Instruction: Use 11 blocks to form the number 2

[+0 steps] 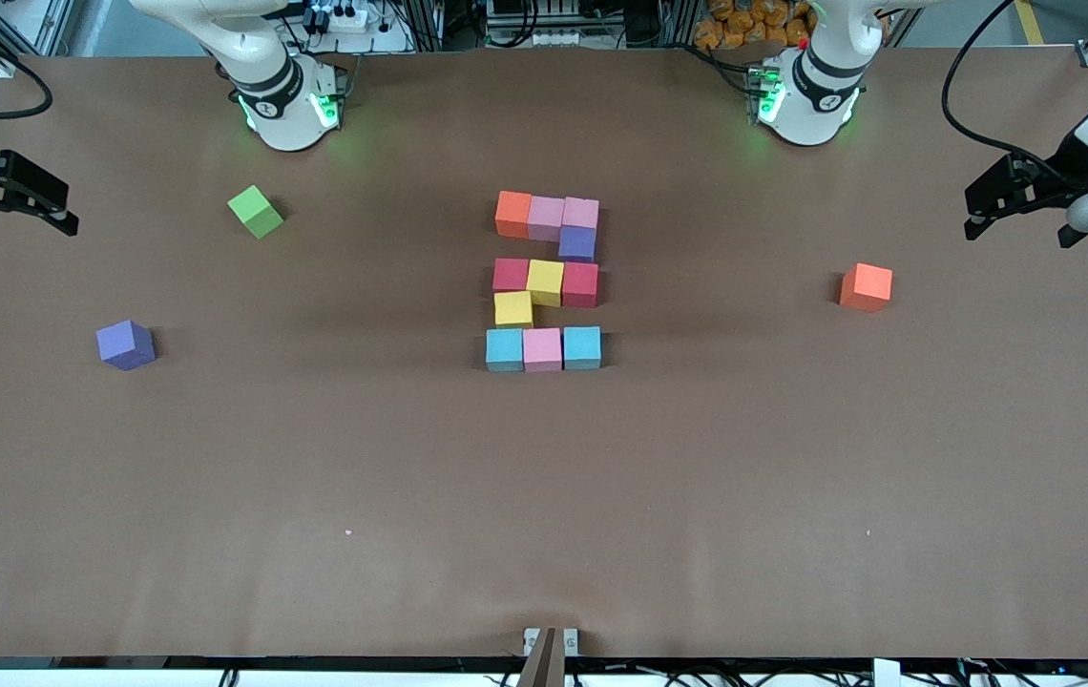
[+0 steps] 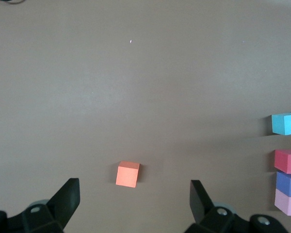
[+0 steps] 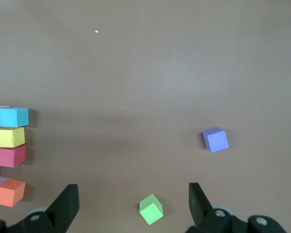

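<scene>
Digit of small matte coloured cubes (image 1: 544,283) sat complete at table centre, five rows, eleven cubes touching. Left gripper (image 1: 994,205) hung, fingers apart, over the left arm's end; right gripper (image 1: 21,202), likewise spread, over the opposite end. Neither was near it. Judgement: no block left to place.
</scene>
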Robot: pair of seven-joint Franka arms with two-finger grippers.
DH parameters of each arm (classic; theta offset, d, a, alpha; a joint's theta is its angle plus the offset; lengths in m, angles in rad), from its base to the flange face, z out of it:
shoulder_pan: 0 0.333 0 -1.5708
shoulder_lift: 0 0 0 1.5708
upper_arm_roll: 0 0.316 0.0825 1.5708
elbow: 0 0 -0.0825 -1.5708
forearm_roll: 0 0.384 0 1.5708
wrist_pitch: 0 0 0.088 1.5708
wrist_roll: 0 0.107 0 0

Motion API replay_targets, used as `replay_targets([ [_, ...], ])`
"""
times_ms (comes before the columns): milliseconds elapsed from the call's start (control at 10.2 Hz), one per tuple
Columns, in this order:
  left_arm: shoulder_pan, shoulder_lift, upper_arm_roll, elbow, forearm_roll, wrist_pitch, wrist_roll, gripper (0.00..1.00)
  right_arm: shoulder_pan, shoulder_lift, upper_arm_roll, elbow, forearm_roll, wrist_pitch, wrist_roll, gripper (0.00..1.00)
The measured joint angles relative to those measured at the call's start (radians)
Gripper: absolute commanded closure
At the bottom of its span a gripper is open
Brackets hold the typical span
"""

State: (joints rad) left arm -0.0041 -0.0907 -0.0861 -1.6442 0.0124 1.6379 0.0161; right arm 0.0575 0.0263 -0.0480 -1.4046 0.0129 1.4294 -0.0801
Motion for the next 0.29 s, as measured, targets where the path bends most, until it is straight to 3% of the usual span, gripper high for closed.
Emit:
replay_targets([
  [294,-0.009,0.000,0.003,0.000,0.000,-0.033,-0.009,0.00,-0.016,0.001,-0.009,0.000,0.000,-0.001,0.000,0.00],
])
